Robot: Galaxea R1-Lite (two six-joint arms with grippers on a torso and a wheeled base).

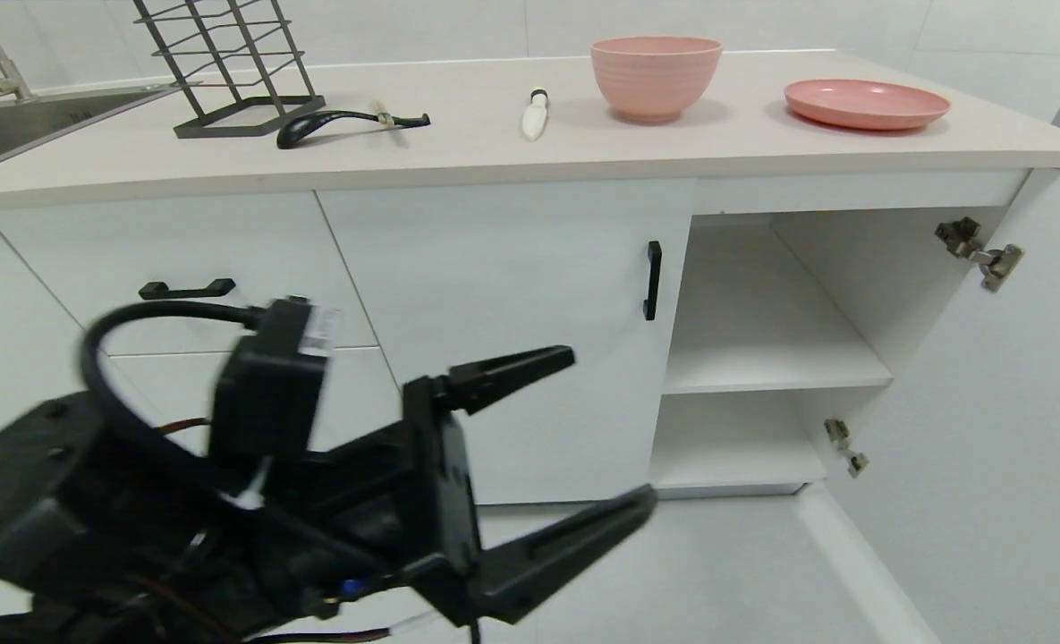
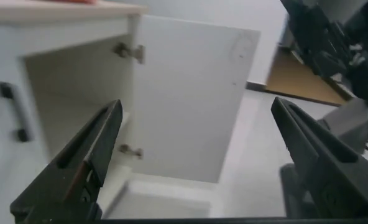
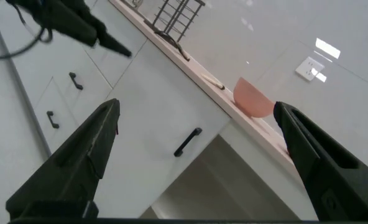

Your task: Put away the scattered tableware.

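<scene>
Up beyond the left arm's spread, empty jaws, bowl (image 1: 655, 76) and plate (image 1: 865, 103) sit on the surface (image 1: 458, 152)

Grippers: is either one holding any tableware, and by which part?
Nothing is held. The left gripper and right gripper are both open and empty.

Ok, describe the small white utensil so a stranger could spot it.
Look along the pale countertop. Left of the pink bowl lies the white utensil, touching nothing. It alone is white and short; the spoon farther left is black and curved.
</scene>
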